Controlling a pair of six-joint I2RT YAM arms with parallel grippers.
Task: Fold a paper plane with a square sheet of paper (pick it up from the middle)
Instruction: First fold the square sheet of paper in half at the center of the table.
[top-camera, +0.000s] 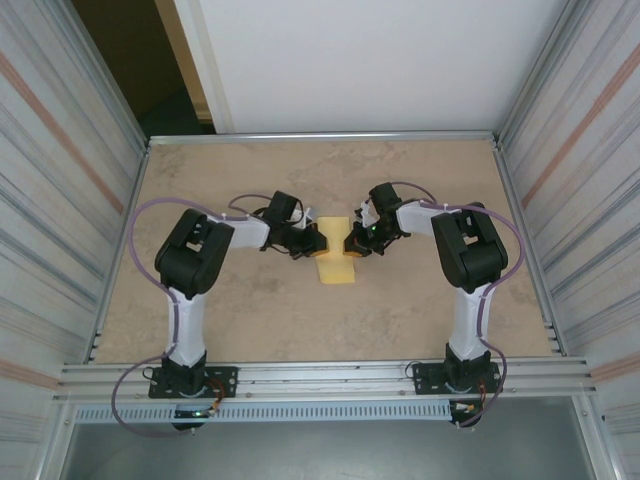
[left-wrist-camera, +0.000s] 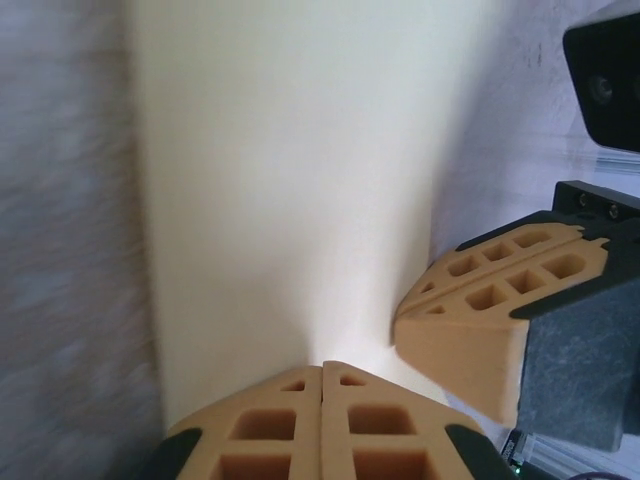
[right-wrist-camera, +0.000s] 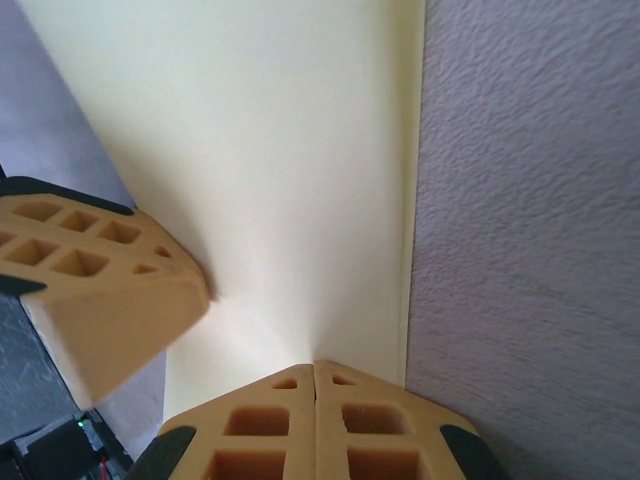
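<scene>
Pressing left gripper (left-wrist-camera: 322, 372) and right gripper (right-wrist-camera: 315, 368), jaws fully closed with nothing visibly pinched, onto the folded square sheet of paper (top-camera: 336, 262) lying flat just ahead of both tips; likely creasing, so keeping pressure even and sliding slowly.

Black-and-white arms (top-camera: 192, 252), purple cables (top-camera: 134, 235), tan gridded fingers (left-wrist-camera: 270, 430)

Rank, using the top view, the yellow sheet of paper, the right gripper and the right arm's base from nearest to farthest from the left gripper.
1. sheet of paper: pinched in the left gripper, at the centre.
2. right gripper: just across the paper, on its right side.
3. right arm's base: near edge, far right.
</scene>
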